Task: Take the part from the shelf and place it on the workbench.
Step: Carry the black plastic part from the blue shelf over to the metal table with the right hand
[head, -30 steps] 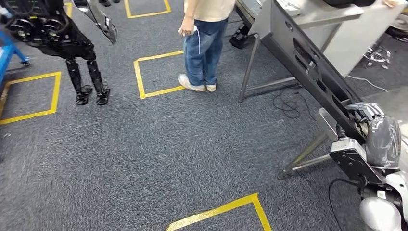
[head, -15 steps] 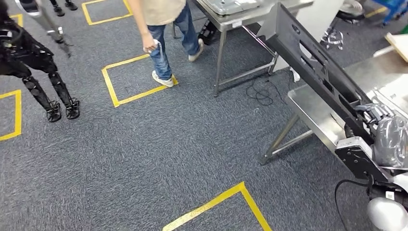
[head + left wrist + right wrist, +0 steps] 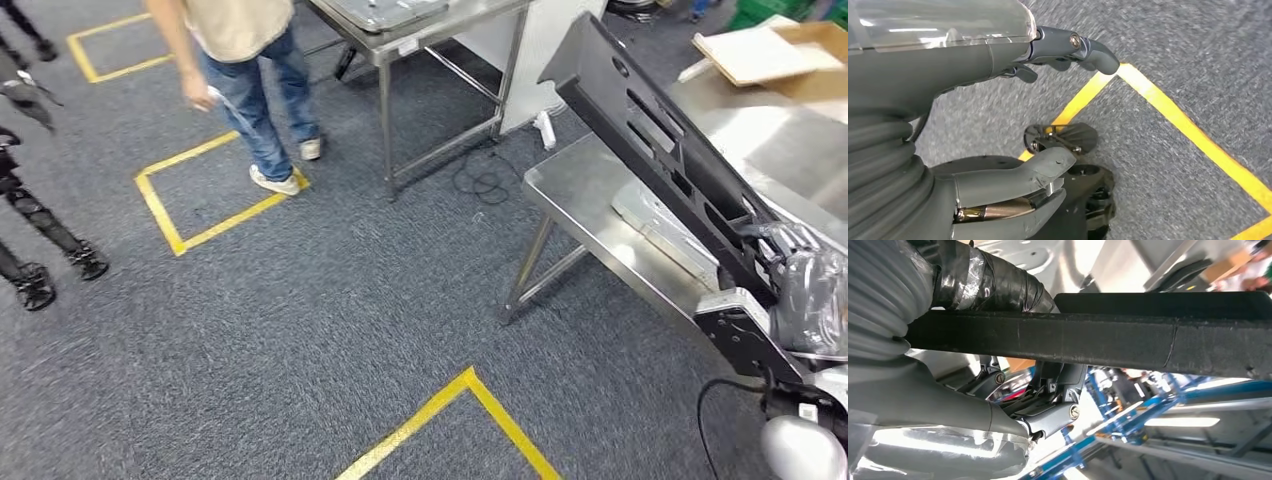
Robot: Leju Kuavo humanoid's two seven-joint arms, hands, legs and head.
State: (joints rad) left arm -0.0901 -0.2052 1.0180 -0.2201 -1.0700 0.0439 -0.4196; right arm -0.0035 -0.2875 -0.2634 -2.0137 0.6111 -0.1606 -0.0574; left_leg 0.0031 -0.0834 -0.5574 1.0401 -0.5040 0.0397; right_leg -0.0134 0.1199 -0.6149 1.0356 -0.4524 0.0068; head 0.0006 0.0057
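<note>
The right hand [image 3: 800, 285] is clamped on the part [image 3: 655, 135], a long black panel with slots cut through it. In the head view the part slants up and away from the hand, its far end raised above the steel bench [image 3: 590, 200], whose top lies just beyond and beneath the hand. In the right wrist view the dark fingers [image 3: 1055, 390] curl around the part's [image 3: 1128, 340] thick black edge, with the taped thumb [image 3: 993, 285] pressed on the opposite side.

A pale flat piece [image 3: 665, 225] lies on the bench just ahead of the right hand, under the part. Farther beyond the hand, an open cardboard box [image 3: 770, 50] sits on the bench surface.

The left hand [image 3: 1013, 115] hangs over grey carpet, holding nothing, its thumb [image 3: 1013, 182] and fingers [image 3: 1083, 47] apart. Yellow floor tape [image 3: 1168, 107] runs across the carpet beyond its fingertips.

Well away from the right hand, across the carpet [image 3: 300, 330], a person in jeans [image 3: 250, 90] stands beside a second steel table [image 3: 400, 25], next to a yellow taped square [image 3: 200, 200].
</note>
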